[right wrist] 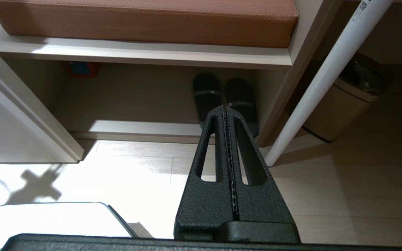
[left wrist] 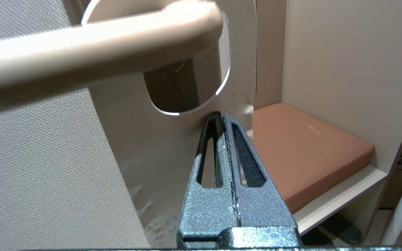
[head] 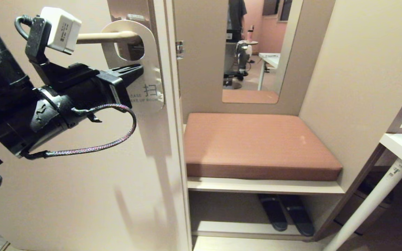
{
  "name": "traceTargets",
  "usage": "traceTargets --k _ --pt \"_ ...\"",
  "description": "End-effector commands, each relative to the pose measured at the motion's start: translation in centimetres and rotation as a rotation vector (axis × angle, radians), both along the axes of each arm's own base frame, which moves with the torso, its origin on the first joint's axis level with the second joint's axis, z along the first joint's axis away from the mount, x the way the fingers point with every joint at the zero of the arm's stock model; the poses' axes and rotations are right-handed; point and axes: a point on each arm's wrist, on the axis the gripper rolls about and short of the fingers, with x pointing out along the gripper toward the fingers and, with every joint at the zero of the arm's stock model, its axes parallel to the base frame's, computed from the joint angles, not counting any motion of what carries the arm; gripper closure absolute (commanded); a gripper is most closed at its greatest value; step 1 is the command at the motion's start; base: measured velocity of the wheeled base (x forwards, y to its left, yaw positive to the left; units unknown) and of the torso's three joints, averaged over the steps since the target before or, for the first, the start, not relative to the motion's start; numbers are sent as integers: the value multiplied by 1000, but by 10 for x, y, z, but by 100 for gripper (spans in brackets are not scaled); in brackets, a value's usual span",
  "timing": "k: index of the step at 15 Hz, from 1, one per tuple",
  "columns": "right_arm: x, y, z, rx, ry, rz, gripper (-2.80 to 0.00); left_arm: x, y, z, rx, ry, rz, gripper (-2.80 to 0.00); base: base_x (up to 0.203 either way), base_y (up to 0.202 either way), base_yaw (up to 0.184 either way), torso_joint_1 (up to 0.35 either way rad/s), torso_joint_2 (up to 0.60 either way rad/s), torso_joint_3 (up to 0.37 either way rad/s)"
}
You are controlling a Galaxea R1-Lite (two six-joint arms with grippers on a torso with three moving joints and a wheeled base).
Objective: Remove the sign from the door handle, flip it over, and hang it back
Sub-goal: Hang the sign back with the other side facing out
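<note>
Here the left gripper (head: 139, 70) is raised to door-handle height and points level toward the door edge, its two fingers pressed fully together with nothing between them. The closed fingertips (left wrist: 221, 120) sit against the white face of the sign (head: 150, 75), just below the lower rim of its large oval hole; whether they touch the card or stop just short of it cannot be told. The sign hangs on the door handle (head: 108, 37), which passes through the hole above the gripper and runs back over the gripper's wrist. The white side faces outward, and partial lettering, ending in "UP ROOM", shows below the fingertips. Behind the sign, the brown backplate (head: 127, 10) of the handle extends upward along the door (head: 82, 195). Beyond the fingertips and lower lies a brown seat cushion (head: 257, 144) on a pale shelf. The right gripper (right wrist: 226, 111) hangs low, well apart from the sign, pointing down and forward toward the floor, fingers fully closed and empty; ahead of its tips a pair of dark slippers (right wrist: 223, 99) rests under the shelf, and a white table leg (right wrist: 330, 73) stands to one side.
</note>
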Motion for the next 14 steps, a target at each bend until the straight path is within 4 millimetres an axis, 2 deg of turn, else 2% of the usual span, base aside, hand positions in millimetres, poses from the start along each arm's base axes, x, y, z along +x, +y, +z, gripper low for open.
traceTargets --k 1,5,9,14 --pt "0 0 0 0 1 1 0 2 -1 -2 1 6 0 0 0 0 0 0 0 0" --pt "0 0 0 0 1 -1 0 -1 0 -5 5 12 -1 0 0 0 0 0 0 0" --pt "0 0 0 0 1 1 0 -18 -2 -12 11 30 -23 0 0 0 0 0 0 0" --pt "0 0 0 0 1 -1 0 -46 12 -19 12 36 -13 0 0 0 0 0 0 0"
